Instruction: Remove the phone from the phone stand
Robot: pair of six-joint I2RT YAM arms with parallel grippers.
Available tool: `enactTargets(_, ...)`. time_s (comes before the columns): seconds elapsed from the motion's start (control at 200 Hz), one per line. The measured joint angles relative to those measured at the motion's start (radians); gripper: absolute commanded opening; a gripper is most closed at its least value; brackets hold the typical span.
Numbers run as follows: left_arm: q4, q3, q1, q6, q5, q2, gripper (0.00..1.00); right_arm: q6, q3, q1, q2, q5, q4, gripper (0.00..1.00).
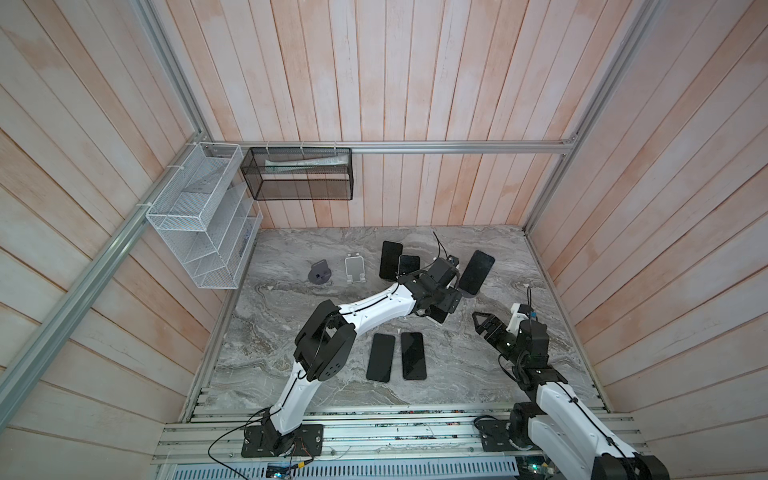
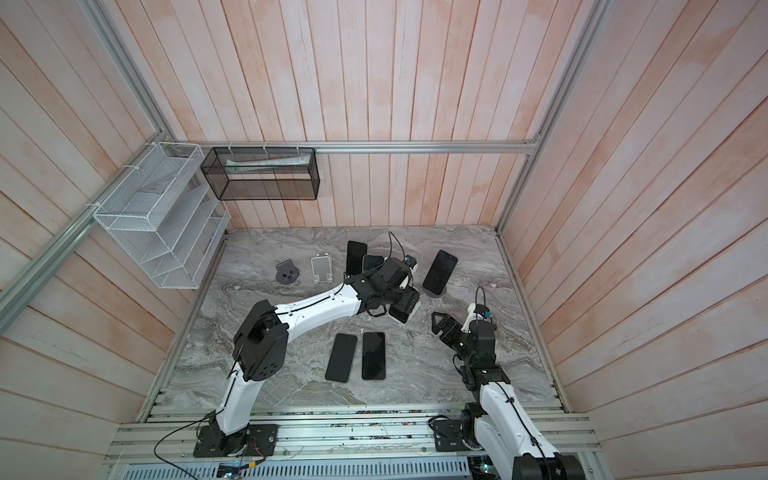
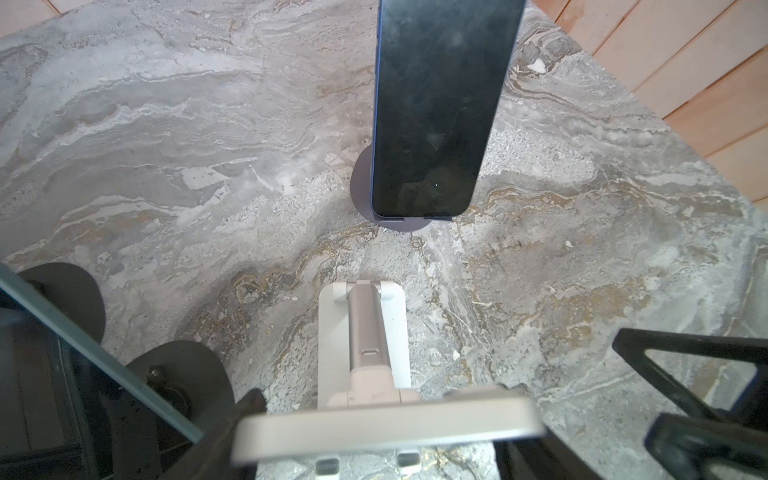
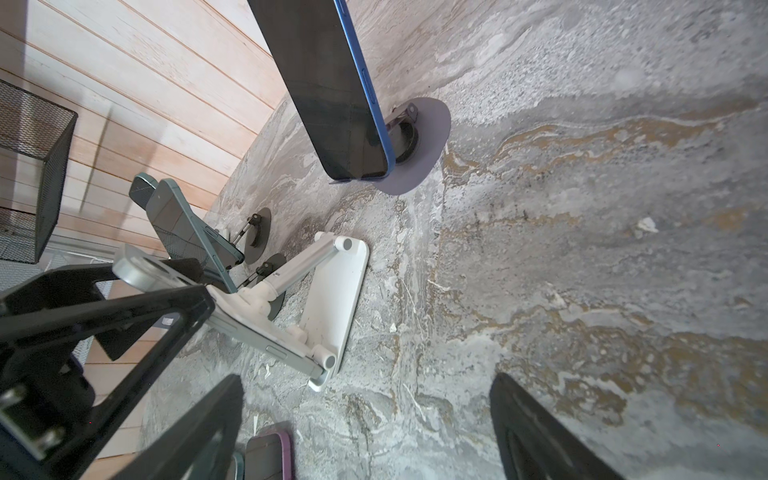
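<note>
**Left gripper astride the silver phone on its white stand**

The slim silver phone (image 4: 266, 336) leans in the white folding stand (image 4: 332, 299). Its lower end sits in the stand's lip. Its long axis slopes up and back to the camera end, which lies between the black fingers of the left gripper (image 3: 436, 374).

The left wrist view looks down on the phone's top edge. One finger (image 3: 224, 424) is right at that edge, and a gap shows on the opposite side, so the jaws straddle the phone without clamping it. The right wrist view alone shows the lean side-on. In both top views the left gripper hides most of the phone.

The right gripper (image 4: 365, 378) hangs spread wide and empty, near the stand.

A blue-edged phone (image 3: 436, 104) stands on a grey round-based stand (image 4: 428, 145) just behind. Two dark phones (image 1: 397, 356) lie flat, side by side, on the grey veined marble table (image 1: 266, 324). Pale wooden plank walls (image 1: 415, 83) enclose the table. A white wire rack (image 1: 199, 208) and a black mesh basket (image 1: 299, 172) hang from the walls.
</note>
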Motion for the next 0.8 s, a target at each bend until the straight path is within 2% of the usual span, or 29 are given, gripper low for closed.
enactTargets(0.36, 0.019, -0.003, -0.009, 0.007, -0.042, -0.01, 0.84, 0.0, -0.002, -0.001, -0.008, -0.004, 0.0, 0.93)
enactTargets(0.795, 0.052, -0.042, -0.014, 0.02, -0.059, -0.037, 0.6, -0.002, -0.003, -0.005, -0.008, -0.011, 0.0, 0.92)
